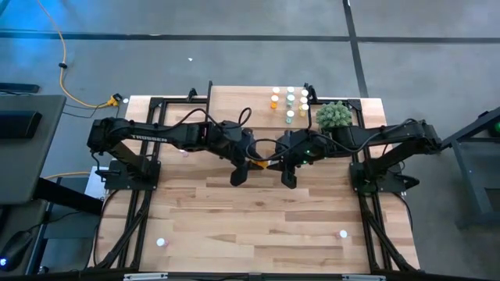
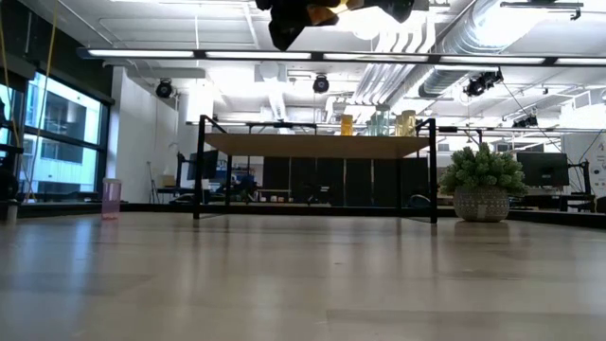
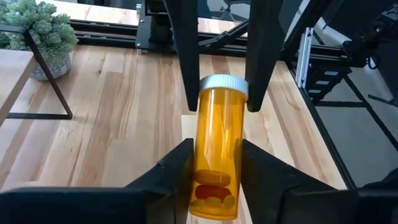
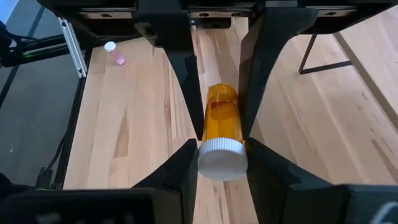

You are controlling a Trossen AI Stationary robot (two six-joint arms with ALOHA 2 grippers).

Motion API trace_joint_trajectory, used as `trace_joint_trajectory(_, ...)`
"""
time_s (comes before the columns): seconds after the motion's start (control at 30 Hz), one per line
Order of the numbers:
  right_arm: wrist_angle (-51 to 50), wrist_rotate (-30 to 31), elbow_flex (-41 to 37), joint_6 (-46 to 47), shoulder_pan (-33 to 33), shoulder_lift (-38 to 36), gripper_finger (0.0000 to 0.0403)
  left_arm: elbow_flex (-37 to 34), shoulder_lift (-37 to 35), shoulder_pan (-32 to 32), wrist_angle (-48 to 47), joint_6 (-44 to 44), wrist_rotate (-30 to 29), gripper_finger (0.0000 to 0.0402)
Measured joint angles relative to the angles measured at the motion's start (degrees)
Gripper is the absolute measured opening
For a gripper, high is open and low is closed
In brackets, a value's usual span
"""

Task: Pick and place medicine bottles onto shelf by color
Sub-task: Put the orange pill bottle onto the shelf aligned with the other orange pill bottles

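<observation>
orange bottle (image 3: 214, 158) hangs mid-table, pinched by both left gripper (image 3: 214, 177) and right gripper (image 4: 221, 158); several bottles (image 1: 290, 101) already crowd the shelf's (image 1: 234, 105) right end, three strays (image 1: 162, 243) remain.

Grey concrete floor (image 1: 234, 39) is seen all around the light-wood worktop (image 1: 258, 218). Big windows (image 2: 57, 133) are set along one side, and long strip lights (image 2: 312, 55) plus exposed ducts (image 2: 473, 38) are hung from a white ceiling.
</observation>
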Motion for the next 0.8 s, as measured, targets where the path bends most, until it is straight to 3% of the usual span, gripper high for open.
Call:
trace_joint_trajectory(0.13, 0.0, -0.6, 0.0, 0.0, 0.0, 0.0, 0.0111, 0.0, 0.0, 0.0, 0.0, 0.2, 0.1, 0.0096)
trace_joint_trajectory(0.47, -2.1, 0.2, 0.0, 0.0, -0.5, -1.7, 0.0201, 0.0, -0.5, 1.3, -1.2, 0.0, 0.0, 0.0099)
trace_joint_trajectory(0.67, -6.7, 3.0, -0.9, 0.5, -1.0, -6.6, 0.0208, -0.1, -4.8, 4.2, -8.6, -0.1, -0.1, 0.01)
trace_joint_trajectory(0.8, -3.3, 5.0, -9.3, 3.9, -0.1, -11.9, 0.0209, -2.2, -8.8, 4.9, -5.7, -1.5, 0.2, 0.0101)
